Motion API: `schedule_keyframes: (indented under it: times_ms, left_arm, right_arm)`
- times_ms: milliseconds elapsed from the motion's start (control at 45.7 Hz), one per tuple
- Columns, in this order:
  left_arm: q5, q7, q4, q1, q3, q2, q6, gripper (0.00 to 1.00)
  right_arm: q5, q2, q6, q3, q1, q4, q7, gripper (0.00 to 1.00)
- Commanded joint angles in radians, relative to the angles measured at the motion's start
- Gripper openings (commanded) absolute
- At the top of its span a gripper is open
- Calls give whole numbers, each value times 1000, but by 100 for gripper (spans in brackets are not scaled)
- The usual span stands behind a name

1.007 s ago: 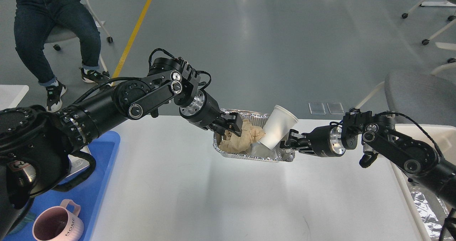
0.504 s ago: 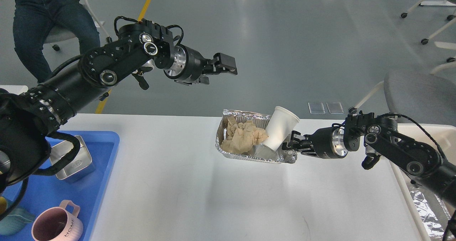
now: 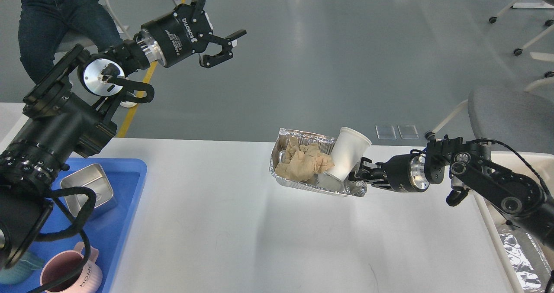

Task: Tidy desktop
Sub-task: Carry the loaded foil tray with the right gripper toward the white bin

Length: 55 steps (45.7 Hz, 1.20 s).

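Observation:
The white desktop (image 3: 259, 241) fills the lower middle of the view. Near its far edge is a foil tray (image 3: 303, 185) with crumpled brown paper (image 3: 303, 161) and a leaning white paper cup (image 3: 350, 154) inside. My right gripper (image 3: 358, 177) comes in from the right and is shut on the foil tray's right rim. The tray casts a shadow just under it. My left gripper (image 3: 231, 9) hangs high at the upper left, well away from the tray, with its fingers spread open and nothing between them.
A blue plastic tray (image 3: 130, 189) at the left holds a metal box (image 3: 88, 189) and a pink mug (image 3: 71, 275). A pale bin with foil (image 3: 519, 258) stands at the right edge. A grey chair (image 3: 510, 111) and a seated person (image 3: 56, 24) are beyond the table.
My left gripper rose out of the foil tray, swung up and to the left, and now stands open. The foil tray, in my right gripper, shifted slightly right.

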Motion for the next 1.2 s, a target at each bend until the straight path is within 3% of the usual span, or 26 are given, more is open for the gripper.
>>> schedule_keyframes:
  times_ms: [0, 153, 372, 701, 920, 1183]
  left_arm:
    - [-37, 2, 1, 109, -187, -43, 1, 97]
    - [-37, -7, 1, 260, -284, -95, 63, 97]
    - [-35, -7, 3, 398, -382, -121, 76, 97]
    - [-37, -13, 4, 459, -417, -103, 76, 97]
    - [-38, -17, 4, 464, -483, -101, 75, 97]
    - [-38, -17, 4, 467, -508, -109, 73, 97]
  right_arm:
    - [3, -6, -25, 39, -26, 1, -2, 0]
    - [4, -42, -63, 159, -113, 4, -2, 0]
    - [10, -121, -155, 255, -204, 5, -3, 0]
    - [13, -241, -301, 441, -378, 5, -2, 0]
    - [12, -261, -378, 573, -510, -4, -2, 0]
    - [12, -266, -521, 588, -606, -13, -2, 0]
